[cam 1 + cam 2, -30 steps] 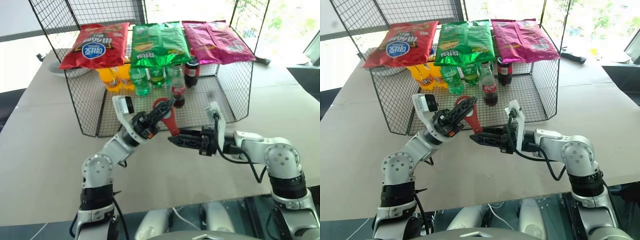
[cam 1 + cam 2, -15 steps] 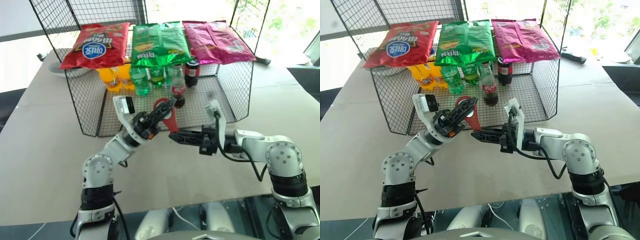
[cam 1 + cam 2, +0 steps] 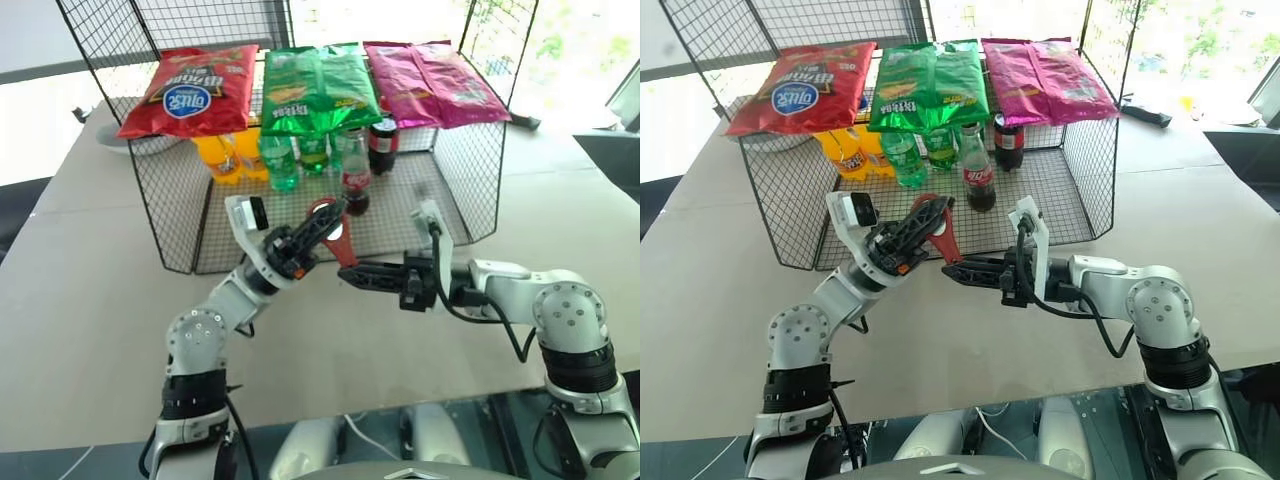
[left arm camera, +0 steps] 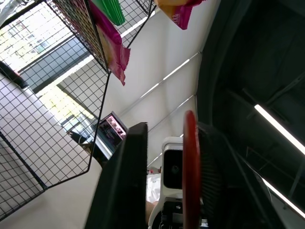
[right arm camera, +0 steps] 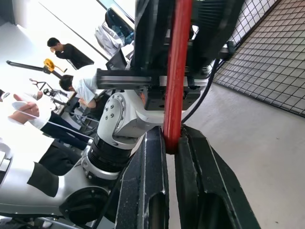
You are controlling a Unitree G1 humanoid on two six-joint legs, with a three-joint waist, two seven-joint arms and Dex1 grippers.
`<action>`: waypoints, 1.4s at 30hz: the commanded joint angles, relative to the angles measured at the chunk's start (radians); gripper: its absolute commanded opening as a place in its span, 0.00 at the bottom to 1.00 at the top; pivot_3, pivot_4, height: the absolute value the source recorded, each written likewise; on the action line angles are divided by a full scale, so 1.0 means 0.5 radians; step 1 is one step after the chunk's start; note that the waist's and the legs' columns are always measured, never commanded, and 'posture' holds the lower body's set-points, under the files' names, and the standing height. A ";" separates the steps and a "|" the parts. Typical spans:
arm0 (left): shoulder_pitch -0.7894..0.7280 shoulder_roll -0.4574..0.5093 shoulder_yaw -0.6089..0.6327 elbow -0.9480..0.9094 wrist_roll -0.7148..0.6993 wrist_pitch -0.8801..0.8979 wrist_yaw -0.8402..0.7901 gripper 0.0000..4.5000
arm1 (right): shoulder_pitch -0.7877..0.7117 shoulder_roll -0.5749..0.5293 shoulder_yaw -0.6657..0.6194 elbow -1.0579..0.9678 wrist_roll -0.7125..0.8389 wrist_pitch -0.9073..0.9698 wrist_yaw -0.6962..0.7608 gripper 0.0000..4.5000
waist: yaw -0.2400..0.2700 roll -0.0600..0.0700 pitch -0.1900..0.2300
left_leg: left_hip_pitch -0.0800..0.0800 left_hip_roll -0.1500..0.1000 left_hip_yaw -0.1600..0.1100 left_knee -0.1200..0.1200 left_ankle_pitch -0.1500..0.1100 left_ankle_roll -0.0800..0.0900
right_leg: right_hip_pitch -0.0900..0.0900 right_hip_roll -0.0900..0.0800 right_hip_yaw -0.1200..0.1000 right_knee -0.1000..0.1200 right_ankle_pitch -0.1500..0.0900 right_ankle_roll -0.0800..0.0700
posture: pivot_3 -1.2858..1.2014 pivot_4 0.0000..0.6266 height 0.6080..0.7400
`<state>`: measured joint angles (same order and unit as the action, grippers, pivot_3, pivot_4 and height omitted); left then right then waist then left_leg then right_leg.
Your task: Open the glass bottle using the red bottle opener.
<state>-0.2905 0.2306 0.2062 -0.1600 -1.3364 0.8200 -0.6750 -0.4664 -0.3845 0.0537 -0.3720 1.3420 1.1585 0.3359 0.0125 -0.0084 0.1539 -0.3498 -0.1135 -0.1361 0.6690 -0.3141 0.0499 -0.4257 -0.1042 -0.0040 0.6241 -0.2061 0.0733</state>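
The glass bottle (image 3: 356,180), slim with a red label and dark drink, stands upright on the wire rack's floor behind both grippers. In front of it, above the table, the red bottle opener (image 3: 338,238) is held upright with its ring on top. My right gripper (image 3: 352,272) is shut on the handle's lower end; the right wrist view shows the red bottle opener (image 5: 177,71) pinched between both fingers. My left gripper (image 3: 318,228) is open around the ring. In the left wrist view the red bottle opener (image 4: 190,167) lies against one finger, with a gap to the other.
A wire rack (image 3: 170,215) surrounds the bottles and carries red (image 3: 190,90), green (image 3: 315,88) and pink (image 3: 430,82) snack bags on top. Green bottles (image 3: 280,160), orange bottles (image 3: 220,158) and a dark plastic cola bottle (image 3: 383,143) stand behind. People (image 5: 71,52) show in the background.
My right gripper closed on the opener's handle. Then my left gripper's fingers spread apart from the ring. Neither arm moved.
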 commanded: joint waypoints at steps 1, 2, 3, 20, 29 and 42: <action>0.015 0.005 0.025 -0.040 -0.020 -0.010 -0.038 0.74 | -0.022 0.004 -0.010 -0.044 0.024 -0.008 -0.010 0.00 | 0.000 0.000 0.000 | 0.000 0.000 0.000 0.000 0.000 0.000 | 0.000 0.000 0.000 0.000 0.000 0.000 | 0.52 0.24 1.00; 0.018 0.008 0.025 -0.040 -0.025 -0.004 -0.042 0.84 | -0.020 0.004 -0.010 -0.043 0.017 -0.010 -0.011 0.00 | 0.000 0.000 0.000 | 0.000 0.000 0.000 0.000 0.000 0.000 | 0.000 0.000 0.000 0.000 0.000 0.000 | 0.52 0.24 1.00; 0.022 0.009 0.027 -0.044 -0.036 0.002 -0.042 0.95 | -0.017 0.006 -0.011 -0.042 0.012 -0.013 -0.015 0.00 | 0.000 0.000 0.000 | 0.000 0.000 0.000 0.000 0.000 0.000 | 0.000 0.000 0.000 0.000 0.000 0.000 | 0.52 0.24 1.00; -0.085 -0.054 0.041 0.016 0.497 -0.481 0.162 0.99 | 0.416 -0.232 -0.016 0.053 -1.676 -1.443 -0.057 0.00 | 0.002 -0.001 0.000 | -0.002 -0.002 0.004 0.000 0.000 0.000 | -0.004 0.000 0.002 0.001 0.000 0.001 | 0.52 0.24 1.00; -0.265 -0.114 -0.115 0.472 1.358 -1.217 0.162 0.99 | 0.417 -0.042 0.044 0.152 -2.129 -1.817 -0.104 0.00 | 0.004 -0.001 0.000 | -0.002 0.000 0.007 0.000 0.001 -0.001 | -0.006 0.001 0.004 0.002 0.000 0.001 | 0.52 0.24 1.00; -0.759 -0.192 -0.265 1.473 2.058 -2.163 0.118 0.99 | 0.504 0.210 0.153 0.067 -2.315 -1.832 -0.118 0.00 | 0.002 -0.001 0.000 | -0.006 -0.002 0.003 0.000 0.001 -0.001 | -0.009 0.000 0.002 0.001 0.000 0.001 | 0.52 0.24 1.00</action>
<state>-0.6374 0.1375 0.0700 0.5486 -0.3253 -0.2068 -0.6012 -0.2132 -0.2873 0.1326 -0.2790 0.1929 0.2578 0.2778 0.0137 -0.0090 0.1538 -0.3530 -0.1145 -0.1345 0.6693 -0.3137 0.0495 -0.4301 -0.1042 -0.0031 0.6249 -0.2058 0.0738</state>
